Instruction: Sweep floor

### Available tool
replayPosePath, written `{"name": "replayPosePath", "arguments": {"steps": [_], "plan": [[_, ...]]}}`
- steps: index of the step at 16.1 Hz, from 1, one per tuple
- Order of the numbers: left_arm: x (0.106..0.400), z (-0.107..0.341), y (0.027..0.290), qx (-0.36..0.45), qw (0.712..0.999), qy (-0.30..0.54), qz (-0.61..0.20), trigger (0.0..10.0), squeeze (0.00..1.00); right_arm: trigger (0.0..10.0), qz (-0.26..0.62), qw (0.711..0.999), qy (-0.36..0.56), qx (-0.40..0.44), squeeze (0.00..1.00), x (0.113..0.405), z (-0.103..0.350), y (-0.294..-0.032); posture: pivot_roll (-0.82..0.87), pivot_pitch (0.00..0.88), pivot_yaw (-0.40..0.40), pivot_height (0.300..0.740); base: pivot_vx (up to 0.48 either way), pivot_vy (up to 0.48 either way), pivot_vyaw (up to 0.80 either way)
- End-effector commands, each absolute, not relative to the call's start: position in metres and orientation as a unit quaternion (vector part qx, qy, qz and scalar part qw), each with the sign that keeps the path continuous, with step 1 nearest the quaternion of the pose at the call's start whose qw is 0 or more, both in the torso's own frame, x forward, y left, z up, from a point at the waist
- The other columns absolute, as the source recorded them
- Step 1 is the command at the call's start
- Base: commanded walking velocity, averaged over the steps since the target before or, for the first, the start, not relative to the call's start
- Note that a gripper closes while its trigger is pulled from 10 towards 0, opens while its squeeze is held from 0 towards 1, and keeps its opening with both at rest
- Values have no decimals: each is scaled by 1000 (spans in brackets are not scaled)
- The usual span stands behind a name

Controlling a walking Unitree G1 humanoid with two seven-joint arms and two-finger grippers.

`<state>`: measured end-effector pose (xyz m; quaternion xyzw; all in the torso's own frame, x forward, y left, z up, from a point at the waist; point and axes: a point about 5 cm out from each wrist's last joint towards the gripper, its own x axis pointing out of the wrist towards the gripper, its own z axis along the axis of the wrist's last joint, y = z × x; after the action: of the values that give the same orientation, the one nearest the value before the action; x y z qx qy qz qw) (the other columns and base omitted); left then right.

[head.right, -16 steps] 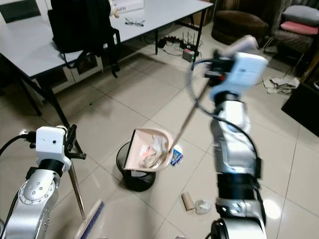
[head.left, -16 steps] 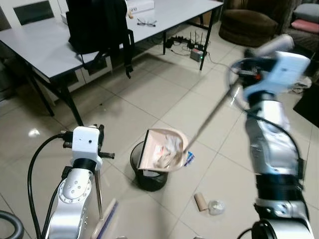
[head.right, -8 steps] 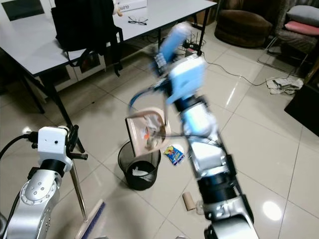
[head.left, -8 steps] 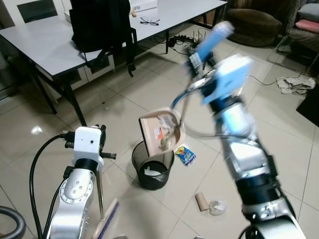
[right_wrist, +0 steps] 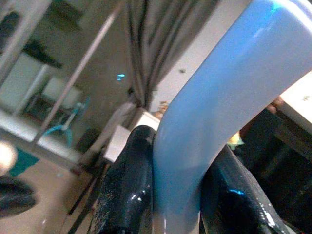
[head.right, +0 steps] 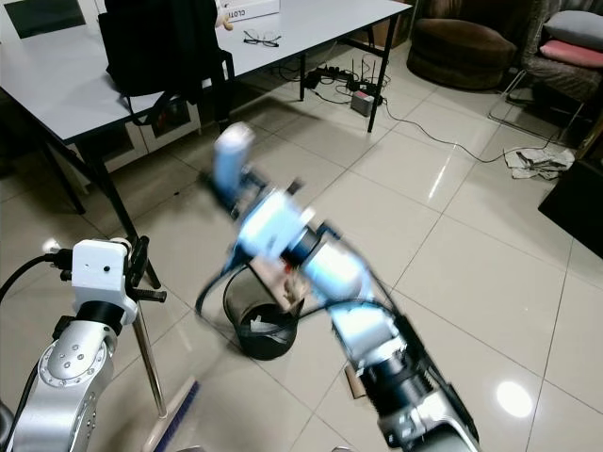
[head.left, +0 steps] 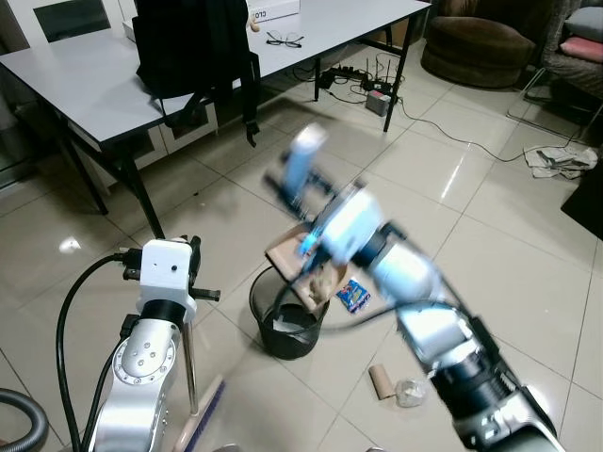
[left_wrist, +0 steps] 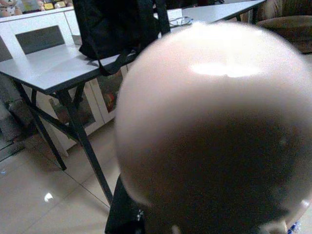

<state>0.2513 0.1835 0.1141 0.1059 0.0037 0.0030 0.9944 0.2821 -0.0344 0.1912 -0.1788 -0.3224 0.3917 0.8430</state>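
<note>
Partial lettering is visible on the white box (head.right: 247, 9) standing on the grey table (head.right: 311, 28); it appears to read "CLOT", but the remainder is cut off at the frame edge. The printing on the small blue packet (head.left: 353, 294) on the floor is too blurred to read. No other text, number or sign is legible.

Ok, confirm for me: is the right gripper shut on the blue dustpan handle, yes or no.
Yes: in the right wrist view the black fingers press on both sides of the blue dustpan handle.
</note>
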Motion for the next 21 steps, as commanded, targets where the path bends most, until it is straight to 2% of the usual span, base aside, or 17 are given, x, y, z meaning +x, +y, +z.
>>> {"name": "replayPosePath", "arguments": {"steps": [1, 7, 14, 17, 18, 19, 21], "plan": [[253, 118, 181, 112, 994, -6, -2, 10000, 0, 10000, 397, 823, -358, -191, 0, 278, 200, -33, 22, 20, 0, 740, 0, 0, 0], [254, 118, 179, 113, 994, -7, -5, 10000, 0, 10000, 428, 793, -373, -222, 0, 269, 192, -26, 20, 20, -1, 740, 0, 0, 0], [255, 117, 177, 113, 994, -8, -8, 10000, 0, 10000, 389, 781, -400, -283, 0, 279, 198, -34, 14, 13, 1, 740, 0, 0, 0], [256, 118, 176, 119, 993, -9, -16, 10000, 0, 10000, 238, 863, -385, -225, 0, 303, 218, -66, 21, 13, -7, 740, 0, 0, 0], [256, 118, 175, 120, 993, -7, -20, 10000, 0, 10000, 86, 912, -362, -175, 0, 319, 235, -113, 16, 14, -3, 740, 0, 0, 0], [256, 117, 174, 118, 993, -5, -24, 10000, 0, 10000, 24, 913, -363, -183, 0, 320, 244, -137, 10, 13, 2, 740, 0, 0, 0], [256, 115, 173, 112, 993, 0, -33, 10000, 0, 10000, -25, 909, -344, -233, 0, 319, 251, -165, -8, 13, 11, 740, 0, 0, 0]]}}
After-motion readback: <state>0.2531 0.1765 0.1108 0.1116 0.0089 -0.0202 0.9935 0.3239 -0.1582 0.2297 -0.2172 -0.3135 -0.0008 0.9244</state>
